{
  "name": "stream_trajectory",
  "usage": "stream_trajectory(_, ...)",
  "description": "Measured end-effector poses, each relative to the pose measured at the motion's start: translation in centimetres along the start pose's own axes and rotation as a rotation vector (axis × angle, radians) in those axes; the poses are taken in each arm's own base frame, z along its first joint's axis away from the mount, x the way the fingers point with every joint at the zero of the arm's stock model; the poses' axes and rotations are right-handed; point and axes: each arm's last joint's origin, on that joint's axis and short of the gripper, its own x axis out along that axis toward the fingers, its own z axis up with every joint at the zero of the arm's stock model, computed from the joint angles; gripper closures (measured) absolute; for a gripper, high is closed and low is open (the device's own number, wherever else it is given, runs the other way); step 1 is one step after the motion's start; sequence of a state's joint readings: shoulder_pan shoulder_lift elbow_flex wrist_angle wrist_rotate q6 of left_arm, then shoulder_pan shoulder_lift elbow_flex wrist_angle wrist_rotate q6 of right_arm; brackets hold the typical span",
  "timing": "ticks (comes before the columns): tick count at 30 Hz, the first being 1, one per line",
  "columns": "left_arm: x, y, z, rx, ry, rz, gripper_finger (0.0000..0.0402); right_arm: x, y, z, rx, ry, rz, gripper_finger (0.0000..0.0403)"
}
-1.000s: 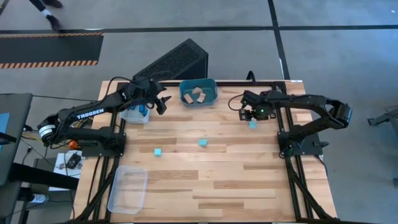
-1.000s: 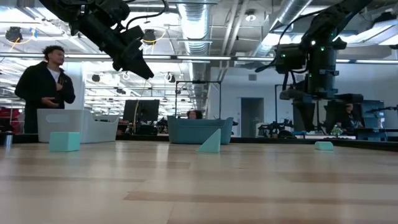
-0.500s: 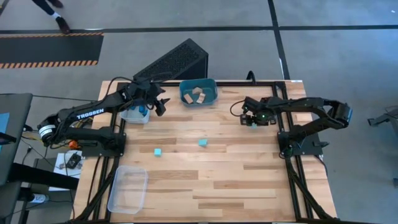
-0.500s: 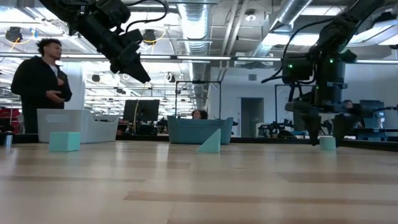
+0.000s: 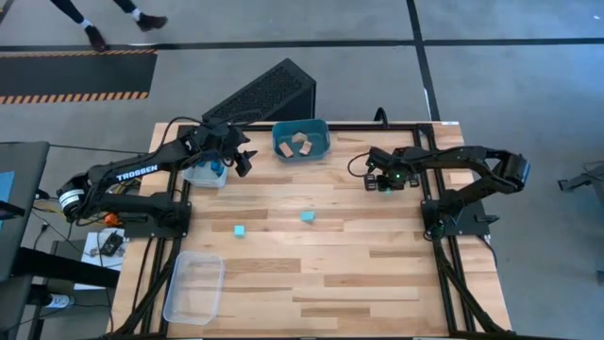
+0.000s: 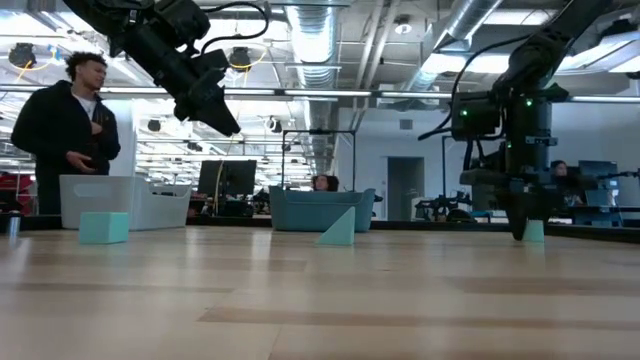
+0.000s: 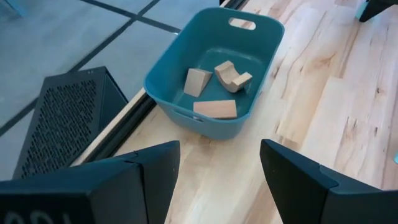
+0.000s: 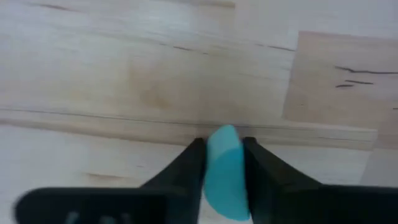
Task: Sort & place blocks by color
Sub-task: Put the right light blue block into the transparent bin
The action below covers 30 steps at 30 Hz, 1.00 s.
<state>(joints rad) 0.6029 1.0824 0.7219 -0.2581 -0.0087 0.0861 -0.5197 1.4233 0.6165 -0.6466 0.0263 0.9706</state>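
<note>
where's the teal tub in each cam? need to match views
High: teal tub at the table's far edge, centre, tan blocks inside.
Low: in the background, centre, behind the cyan wedge.
Left wrist: centre, holding three tan blocks, one the arch.
Right wrist: not in it.
Shared landmark: the tub's tan blocks, seen in the high and left wrist views.

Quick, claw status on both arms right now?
Left claw: open, empty, raised beside the teal tub.
Right claw: closed on a pale cyan block, down at the table.
</note>
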Motion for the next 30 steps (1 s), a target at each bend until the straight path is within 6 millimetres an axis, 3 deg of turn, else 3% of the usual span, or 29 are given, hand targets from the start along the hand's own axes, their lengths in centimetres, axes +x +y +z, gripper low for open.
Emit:
stream_trajectory(3, 0.0, 0.0, -0.1, -0.025, 0.010, -0.004, 0.0187, -0.5, 0.5, 0.1, -0.010, -0.012, 0.028, 0.0336)
stream_trajectory(11, 0.0, -0.1, -0.1, -0.133, 0.010, -0.013, 0.0187, -3.6, 5.8, 2.0, -0.066, -0.259, 0.601, 0.0333)
stream_trajectory(19, -0.3, -2.5, 1.3, -0.092, -0.124, -0.240, 0.0187, -7.3, 9.3, 1.6, -0.167, -0.453, 1.042, 0.0330)
stream_trajectory(25, -1.0, -4.8, 2.9, 0.048, -0.306, -0.344, 0.0187, -8.4, 10.5, 0.1, -0.374, -0.543, 1.149, 0.0328)
stream_trajectory(30, -1.9, -6.5, 4.2, 0.121, -0.468, -0.412, 0.0187, -9.0, 11.0, -0.8, -0.418, -0.574, 1.205, 0.0330)
